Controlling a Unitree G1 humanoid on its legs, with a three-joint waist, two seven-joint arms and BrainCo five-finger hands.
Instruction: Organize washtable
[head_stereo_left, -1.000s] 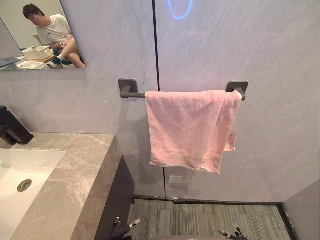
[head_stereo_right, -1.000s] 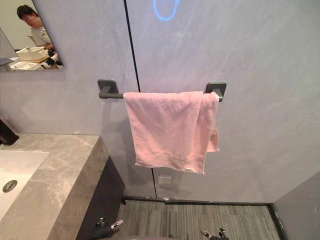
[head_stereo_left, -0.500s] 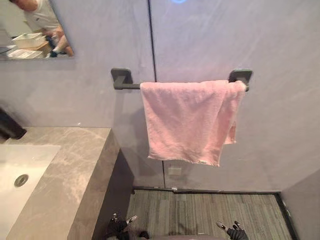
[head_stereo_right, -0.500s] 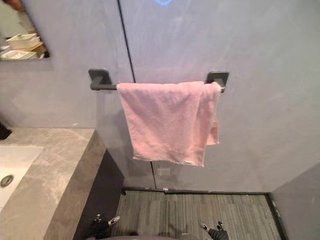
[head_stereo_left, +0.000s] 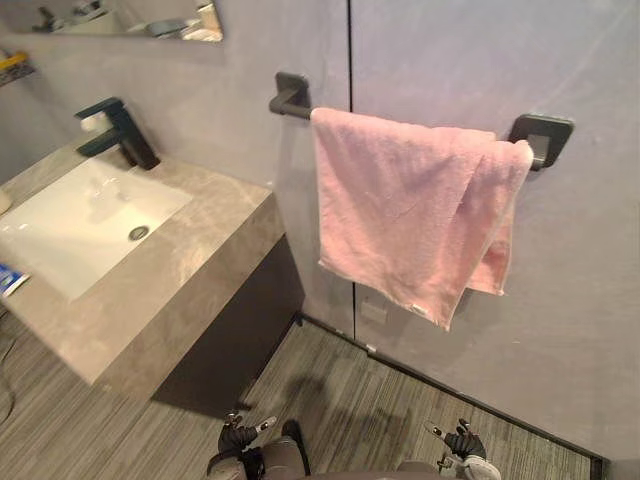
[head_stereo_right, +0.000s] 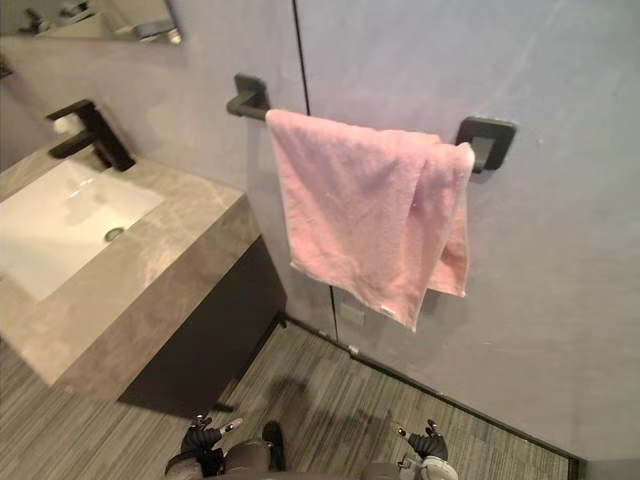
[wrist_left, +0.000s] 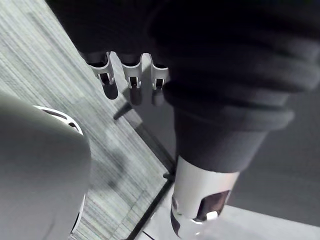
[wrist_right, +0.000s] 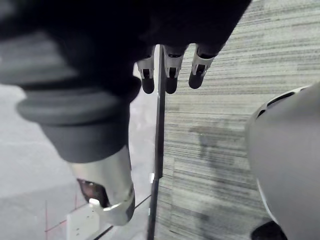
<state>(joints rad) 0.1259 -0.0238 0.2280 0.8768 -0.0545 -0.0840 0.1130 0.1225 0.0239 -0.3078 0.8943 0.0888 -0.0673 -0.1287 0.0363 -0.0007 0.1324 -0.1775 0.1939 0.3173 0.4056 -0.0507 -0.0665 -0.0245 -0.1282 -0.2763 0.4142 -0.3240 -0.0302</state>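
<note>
Pink towel (head_stereo_left: 400, 220) is draped over the dark wall rail (head_stereo_left: 293, 103), just right of the stone tabletop (head_stereo_left: 200, 250) with its white sink (head_stereo_left: 80, 220). My arms hang low over the floor (head_stereo_left: 350, 400). My left robot hand (head_stereo_left: 240, 437) and right robot hand (head_stereo_left: 462, 442) have loose, straight fingers and hold nothing.

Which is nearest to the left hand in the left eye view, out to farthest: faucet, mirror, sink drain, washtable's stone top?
From the left hand, hanging low:
1. Washtable's stone top, its near corner up and to the left.
2. Sink drain, in the white basin.
3. Black faucet, behind the basin.
4. Mirror, highest, above the faucet.
</note>
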